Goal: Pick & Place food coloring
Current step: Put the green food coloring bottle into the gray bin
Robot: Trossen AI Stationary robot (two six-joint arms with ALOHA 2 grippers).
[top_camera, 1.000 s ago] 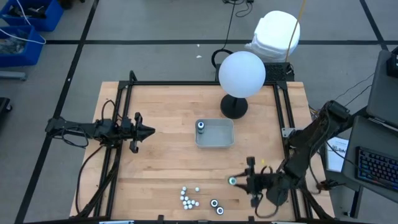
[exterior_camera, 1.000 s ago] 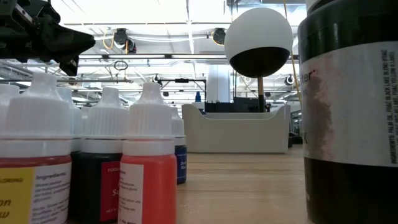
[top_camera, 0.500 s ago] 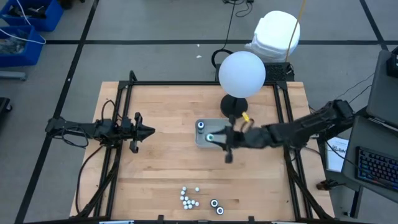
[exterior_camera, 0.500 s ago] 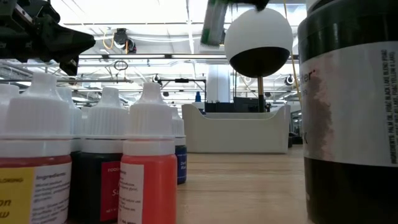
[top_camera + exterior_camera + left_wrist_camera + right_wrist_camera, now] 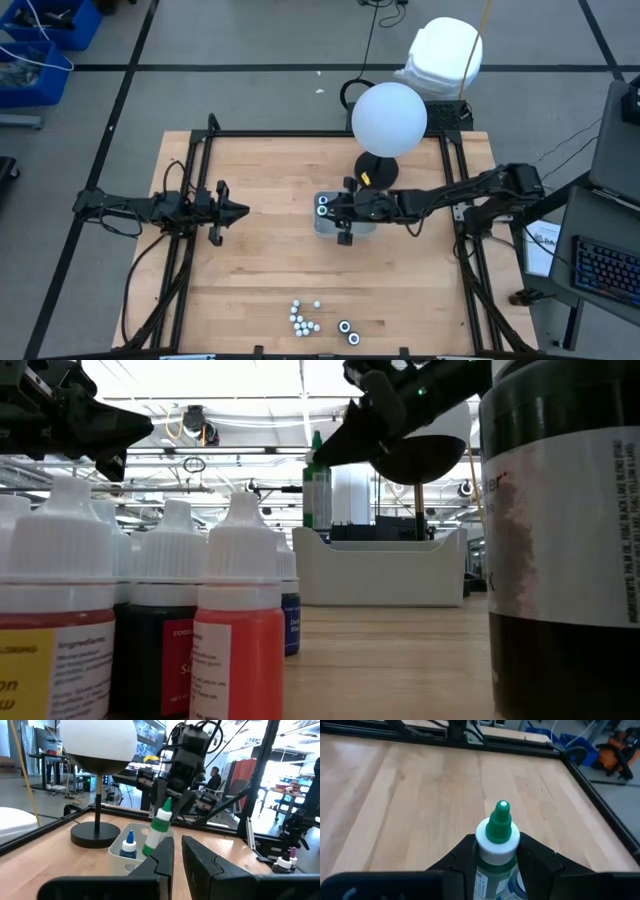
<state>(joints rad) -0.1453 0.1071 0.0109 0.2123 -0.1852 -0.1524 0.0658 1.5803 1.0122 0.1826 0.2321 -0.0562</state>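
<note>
A small green food coloring bottle (image 5: 499, 827) with a white collar and green tip hangs over the left end of the pale tray (image 5: 380, 570), with my right gripper (image 5: 335, 210) shut on it. A blue-tipped bottle (image 5: 129, 845) stands in that end of the tray. More food coloring bottles (image 5: 303, 320) stand in a cluster near the table's front edge, with two dark round ones (image 5: 348, 331) beside them. At the table's left, my left gripper (image 5: 235, 211) is shut, holds nothing and points toward the tray. My right gripper pinches the green bottle's upper body just below its white collar (image 5: 496, 851) between its two fingers (image 5: 532, 855). The fingers come from the table's right, slanting a little downward. The bottle hangs tip up, slightly tilted, its body (image 5: 317, 490) clear above the tray's rim.
A lamp with a white globe (image 5: 389, 118) on a black base (image 5: 377, 170) stands just behind the tray. A black frame (image 5: 205, 150) runs along the table's sides. In the low view the front bottles (image 5: 150, 610) and a dark bottle (image 5: 565, 540) fill the foreground.
My right gripper has swung from the table's near right corner toward the far edge and left, carrying the green bottle. It has then sunk a little, and the bottle now hangs over the tray's left end.
</note>
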